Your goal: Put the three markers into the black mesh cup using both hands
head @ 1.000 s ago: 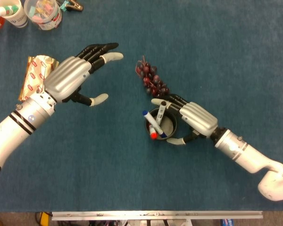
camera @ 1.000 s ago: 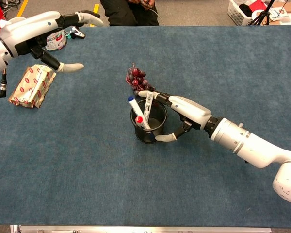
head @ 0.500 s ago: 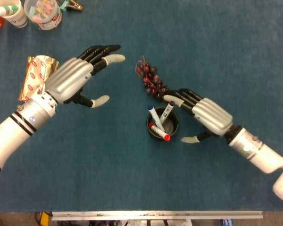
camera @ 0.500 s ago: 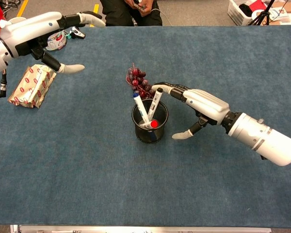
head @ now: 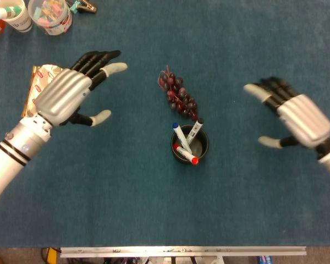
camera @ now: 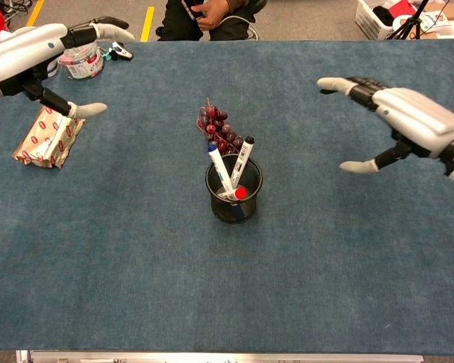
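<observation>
The black mesh cup (head: 203,150) (camera: 251,208) stands upright at the table's middle. Three markers lean inside it: a blue-capped one (head: 180,135) (camera: 218,164), a black-capped one (head: 196,130) (camera: 243,156) and a red-capped one (head: 188,155) (camera: 240,193). My left hand (head: 66,93) (camera: 30,58) hovers open at the far left, above the table, with nothing in it. Well to the right of the cup, my right hand (head: 296,116) (camera: 405,117) is raised and open, fingers spread, holding nothing.
A bunch of dark red grapes (head: 177,95) (camera: 218,130) lies just behind the cup. A gold and red snack packet (head: 39,87) (camera: 45,138) sits under the left hand. Cups and a plastic tub (head: 50,14) stand at the back left corner.
My right hand let go of the cup and pulled far to the right and up. My left hand drifted left.
</observation>
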`<action>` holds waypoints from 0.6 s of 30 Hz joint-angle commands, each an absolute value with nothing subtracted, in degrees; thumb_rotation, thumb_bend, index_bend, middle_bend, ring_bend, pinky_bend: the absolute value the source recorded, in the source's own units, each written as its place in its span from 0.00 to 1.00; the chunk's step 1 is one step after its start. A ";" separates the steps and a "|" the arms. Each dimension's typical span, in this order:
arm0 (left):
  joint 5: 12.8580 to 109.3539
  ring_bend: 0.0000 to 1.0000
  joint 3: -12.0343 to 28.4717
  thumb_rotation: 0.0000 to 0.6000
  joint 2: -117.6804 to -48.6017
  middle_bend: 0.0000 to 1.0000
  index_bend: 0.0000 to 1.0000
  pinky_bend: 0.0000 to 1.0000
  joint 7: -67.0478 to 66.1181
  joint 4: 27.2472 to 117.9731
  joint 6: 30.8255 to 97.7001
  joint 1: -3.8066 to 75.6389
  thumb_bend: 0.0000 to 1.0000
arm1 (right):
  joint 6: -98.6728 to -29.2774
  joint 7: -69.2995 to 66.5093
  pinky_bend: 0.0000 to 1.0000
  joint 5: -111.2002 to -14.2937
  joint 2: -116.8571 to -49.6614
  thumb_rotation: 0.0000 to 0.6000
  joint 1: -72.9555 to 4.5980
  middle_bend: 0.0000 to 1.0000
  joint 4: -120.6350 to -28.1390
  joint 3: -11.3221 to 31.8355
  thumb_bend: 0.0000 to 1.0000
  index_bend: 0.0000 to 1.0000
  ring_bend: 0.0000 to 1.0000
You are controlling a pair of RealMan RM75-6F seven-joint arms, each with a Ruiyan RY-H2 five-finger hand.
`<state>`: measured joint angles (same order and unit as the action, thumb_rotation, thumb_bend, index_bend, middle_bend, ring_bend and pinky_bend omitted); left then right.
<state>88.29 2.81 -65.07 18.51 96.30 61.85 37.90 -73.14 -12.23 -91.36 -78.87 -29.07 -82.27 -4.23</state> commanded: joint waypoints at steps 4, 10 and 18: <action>85.54 0.00 1.43 1.00 -66.41 0.00 0.13 0.00 7.27 95.29 68.01 32.02 0.29 | -77.29 -8.04 0.08 -87.23 -72.30 1.00 -23.74 0.37 -84.86 -3.02 0.40 0.37 0.21; 82.50 0.00 1.51 1.00 -67.63 0.00 0.15 0.00 0.17 93.61 73.33 27.29 0.29 | -80.90 -3.67 0.13 -87.14 -68.11 1.00 -20.26 0.39 -85.79 -2.85 0.43 0.40 0.24; 78.92 0.00 0.85 1.00 -67.49 0.00 0.18 0.00 -3.88 92.98 78.39 21.16 0.29 | -84.52 -1.84 0.15 -86.43 -65.23 1.00 -15.88 0.39 -87.22 -2.44 0.43 0.40 0.24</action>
<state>79.56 1.19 -67.64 -3.29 93.21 77.70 22.13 -83.91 -1.70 -86.59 -65.58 -16.51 -86.95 -2.59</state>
